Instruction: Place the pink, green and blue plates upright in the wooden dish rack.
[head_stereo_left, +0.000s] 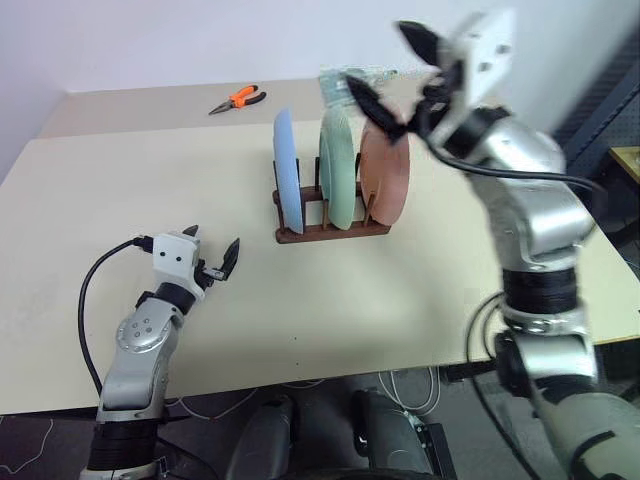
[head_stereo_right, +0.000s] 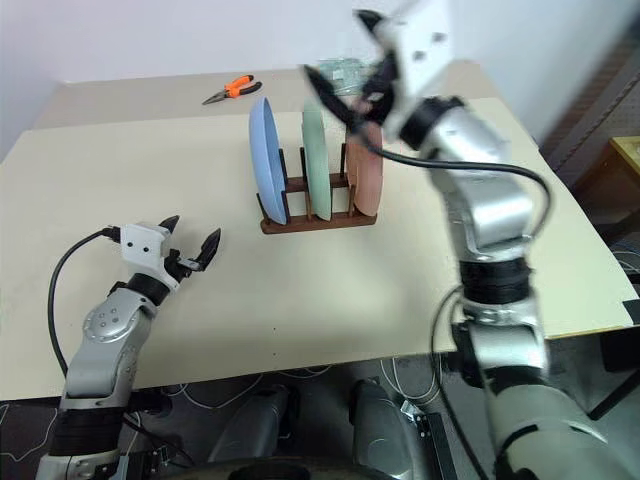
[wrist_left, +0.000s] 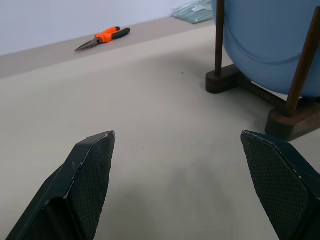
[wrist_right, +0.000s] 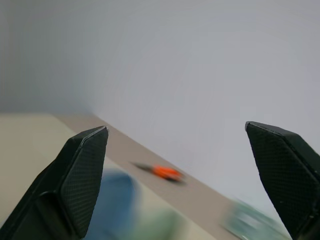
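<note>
On the worktop (head_stereo_left: 120, 330), all three plates stand in the wooden dish rack (head_stereo_left: 330, 228); both grippers released, left gripper (head_stereo_left: 213, 250) and right gripper (head_stereo_left: 390, 75); only withdrawing seems left.

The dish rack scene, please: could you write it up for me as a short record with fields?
rack: wooden dish rack on the beige table
plates: blue plate, green plate and pink plate upright in the rack, left to right
left gripper: open, empty, low over the table, left of the rack
right gripper: open, empty, raised above the pink plate
other items: orange-handled pliers at the far side
task status: all three plates racked
</note>
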